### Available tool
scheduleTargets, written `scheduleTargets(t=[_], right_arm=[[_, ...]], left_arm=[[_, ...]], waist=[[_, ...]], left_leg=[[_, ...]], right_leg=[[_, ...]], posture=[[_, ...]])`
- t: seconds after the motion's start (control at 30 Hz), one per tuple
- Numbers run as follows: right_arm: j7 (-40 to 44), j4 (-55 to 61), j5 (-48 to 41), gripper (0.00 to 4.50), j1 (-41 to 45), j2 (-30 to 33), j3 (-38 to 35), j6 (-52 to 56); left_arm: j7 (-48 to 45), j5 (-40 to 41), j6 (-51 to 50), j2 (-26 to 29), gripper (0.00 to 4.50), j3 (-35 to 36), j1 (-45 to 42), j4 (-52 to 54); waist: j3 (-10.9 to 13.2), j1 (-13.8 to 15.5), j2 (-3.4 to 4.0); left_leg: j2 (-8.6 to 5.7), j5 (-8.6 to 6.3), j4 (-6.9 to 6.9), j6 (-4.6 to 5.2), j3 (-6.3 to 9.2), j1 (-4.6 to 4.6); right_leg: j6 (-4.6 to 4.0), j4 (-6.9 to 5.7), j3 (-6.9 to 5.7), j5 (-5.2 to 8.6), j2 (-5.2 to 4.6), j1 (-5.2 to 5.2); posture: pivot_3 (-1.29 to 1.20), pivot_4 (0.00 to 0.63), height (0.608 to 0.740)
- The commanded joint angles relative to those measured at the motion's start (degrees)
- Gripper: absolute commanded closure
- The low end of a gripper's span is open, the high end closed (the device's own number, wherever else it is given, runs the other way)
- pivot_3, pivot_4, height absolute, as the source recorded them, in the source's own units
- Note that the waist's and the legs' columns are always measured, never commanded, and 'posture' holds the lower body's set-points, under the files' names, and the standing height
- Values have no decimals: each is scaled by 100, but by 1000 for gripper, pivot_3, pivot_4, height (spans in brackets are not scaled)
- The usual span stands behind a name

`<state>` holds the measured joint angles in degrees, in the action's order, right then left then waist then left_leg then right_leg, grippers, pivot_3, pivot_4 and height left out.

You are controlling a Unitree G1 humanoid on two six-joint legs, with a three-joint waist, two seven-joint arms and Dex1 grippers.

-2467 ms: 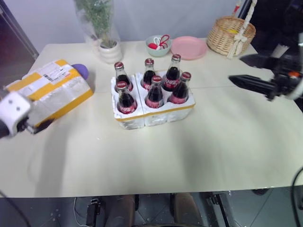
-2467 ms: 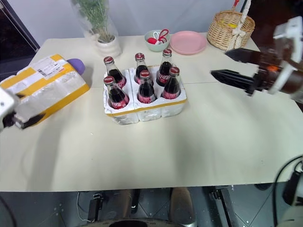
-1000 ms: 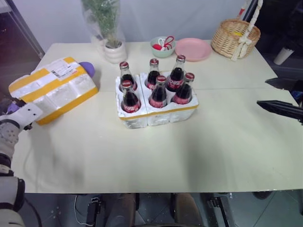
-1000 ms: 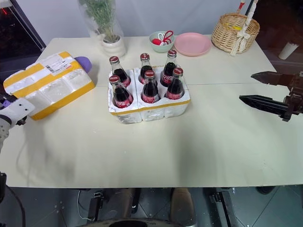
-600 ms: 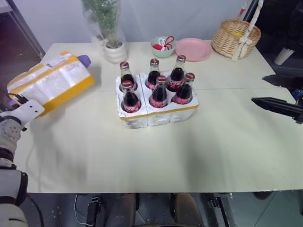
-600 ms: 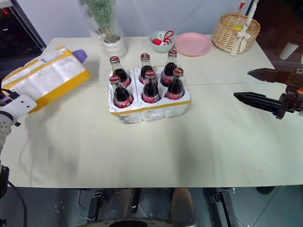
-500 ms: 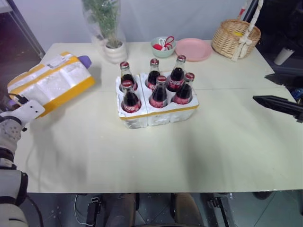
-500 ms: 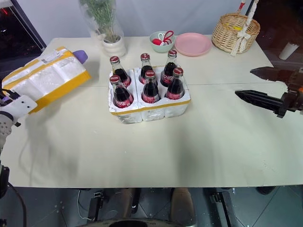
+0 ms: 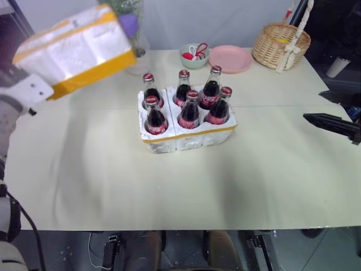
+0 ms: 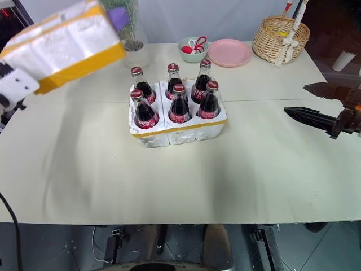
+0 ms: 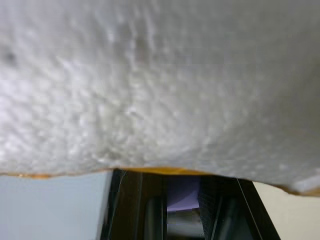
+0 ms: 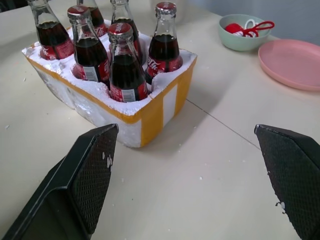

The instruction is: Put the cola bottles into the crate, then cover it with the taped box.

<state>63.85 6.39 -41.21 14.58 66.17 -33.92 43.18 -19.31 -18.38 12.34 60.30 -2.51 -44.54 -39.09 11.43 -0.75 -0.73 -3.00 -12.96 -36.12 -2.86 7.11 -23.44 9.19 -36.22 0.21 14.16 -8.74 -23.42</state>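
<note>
Six cola bottles [image 9: 186,106] with red caps stand in the wells of the crate [image 9: 189,137], a low white foam tray with a yellow strip, at the table's middle. The taped box [image 9: 76,48], white foam with yellow bands, hangs tilted in the air at the far left, above the table. My left gripper [image 11: 182,212] is shut on its near end, and the foam hides most of the fingers. A purple thing [image 9: 128,23] shows at the box's far end. My right gripper [image 10: 295,99] hovers open to the right of the crate, holding nothing.
Along the table's far edge stand a potted plant [image 9: 135,56], a green bowl [image 9: 193,55] with red items, a pink plate [image 9: 227,57] and a wicker basket [image 9: 280,44]. A seam [image 9: 271,104] crosses the tabletop. Bare tabletop lies around the crate.
My left gripper has lifted the taped box off the table, up and to the right, and the purple thing rose with it. The right gripper moved a little; the crate and bottles kept still.
</note>
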Motion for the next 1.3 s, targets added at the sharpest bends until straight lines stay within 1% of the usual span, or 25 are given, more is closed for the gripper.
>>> scheduleTargets(t=[0.03,0.13,0.23,0.33,0.57,0.7,0.87,0.93,1.0,1.03,1.13,1.17,1.3], right_arm=[[-151,127,-31,0,212,-97,162,-116],[-257,151,-78,0,339,-226,353,-89],[-328,169,-76,0,391,-337,483,-91],[-399,183,-67,0,406,-433,563,-108],[-477,200,-90,0,349,-587,512,-143],[-520,132,-197,0,405,-708,383,-144],[-518,53,-175,0,353,-784,378,-264],[-507,73,-172,0,298,-812,371,-308],[-519,69,-180,0,278,-839,362,-340],[-523,61,-176,0,271,-848,363,-361],[-538,45,-165,0,258,-884,363,-390],[-540,47,-163,0,252,-895,369,-399],[-509,14,-149,0,257,-906,427,-449]], left_arm=[[-985,404,-875,52,4239,174,-172,1917],[-1687,503,-1724,-52,4239,64,-355,3095],[-2131,440,-2157,-130,4239,-72,-637,3757],[-2487,324,-2454,-130,4239,-197,-808,4176],[-3408,-34,-3007,93,4239,-542,-332,5682],[-3404,-491,-2967,13,4239,-782,-224,5851],[-3478,-736,-2885,-44,4239,-848,-220,5815],[-3486,-779,-2883,-101,3205,-850,-220,5781],[-3562,-757,-2933,-200,2324,-877,-197,5827],[-3594,-755,-2952,-257,1725,-886,-198,5875],[-3742,-689,-3032,-312,270,-807,-166,6008],[-3795,-689,-3011,-251,100,-749,-117,6023],[-4106,-389,-3208,-26,100,-391,135,6157]], waist=[[0,-5,0],[0,-16,0],[0,-47,0],[0,-61,0],[1,-34,1],[1,-6,0],[1,-10,0],[1,-9,0],[1,-8,0],[1,-7,0],[2,-12,-1],[2,-13,-1],[2,-49,-1]], left_leg=[[-1,0,-2,0,0,-1],[0,0,-1,0,0,-1],[1,0,1,1,0,0],[1,1,-1,1,0,1],[1,1,-1,1,0,0],[1,1,-2,1,0,0],[1,1,-4,1,0,1],[1,1,-3,2,0,2],[1,1,-3,2,0,2],[1,1,-4,2,0,2],[1,1,-5,2,0,1],[1,1,-5,2,1,1],[2,1,0,2,1,5]], right_leg=[[0,0,0,0,-1,0],[0,0,1,0,1,0],[0,0,1,0,3,-1],[0,0,1,0,4,0],[1,1,1,0,4,2],[1,1,1,1,4,4],[1,3,1,1,4,6],[1,2,1,1,4,6],[1,2,1,1,4,6],[1,2,1,1,4,7],[1,2,1,1,4,6],[1,2,1,1,5,6],[0,2,1,1,5,5]], posture=[[0,150,737],[0,150,737],[0,150,737],[0,150,737],[0,150,737],[0,150,737],[0,150,737],[0,150,737],[0,150,737],[0,150,737],[0,150,737],[0,150,737],[0,150,737]])
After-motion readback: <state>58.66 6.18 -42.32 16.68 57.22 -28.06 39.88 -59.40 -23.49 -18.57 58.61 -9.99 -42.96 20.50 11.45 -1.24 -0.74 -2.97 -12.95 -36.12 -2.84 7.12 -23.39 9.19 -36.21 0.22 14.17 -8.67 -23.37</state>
